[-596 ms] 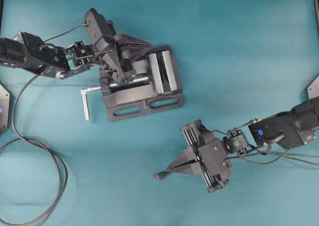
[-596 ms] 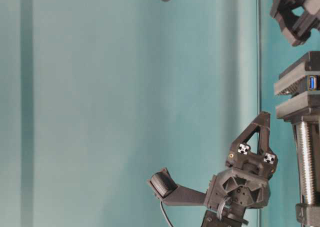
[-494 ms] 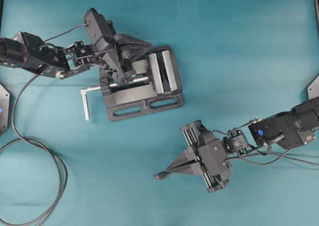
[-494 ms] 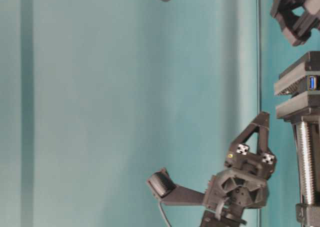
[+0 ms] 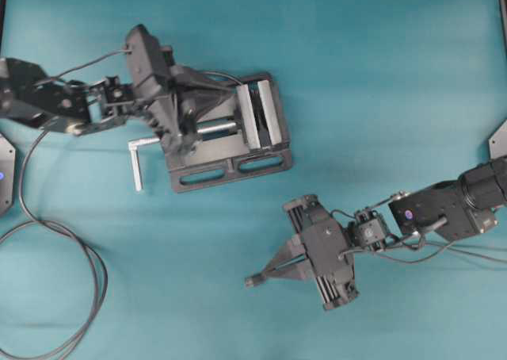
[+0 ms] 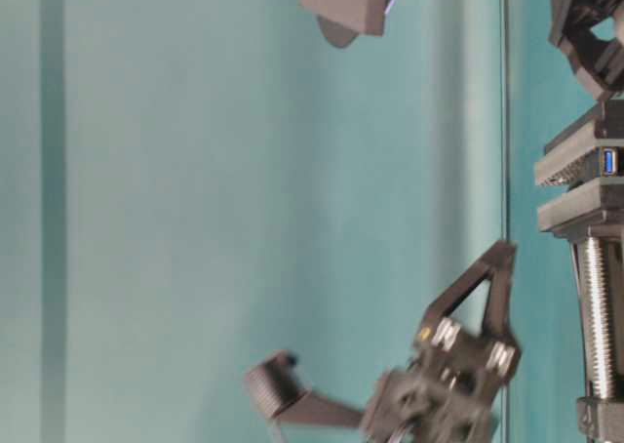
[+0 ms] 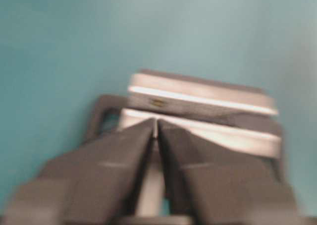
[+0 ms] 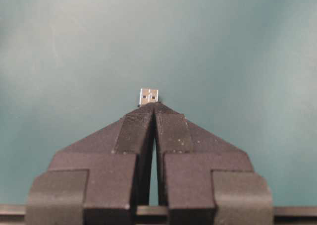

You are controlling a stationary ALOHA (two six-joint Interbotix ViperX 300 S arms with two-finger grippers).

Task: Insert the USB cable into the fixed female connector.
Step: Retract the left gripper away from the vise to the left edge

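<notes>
Silver metal tip of the USB cable (image 8: 148, 96) pokes out past the right pincer (image 8: 154, 111), which is clamped on its plug above the bare teal bench (image 5: 380, 74). Blue-tongued female connector (image 6: 610, 161) sits in the grey vise (image 5: 238, 138); left pincer (image 7: 157, 131) nearly closed, holding nothing.

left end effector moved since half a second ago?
Yes. In the overhead view the left end effector has shifted slightly down the image, still next to the vise's clamp plates, while the vise itself stays in place.
</notes>
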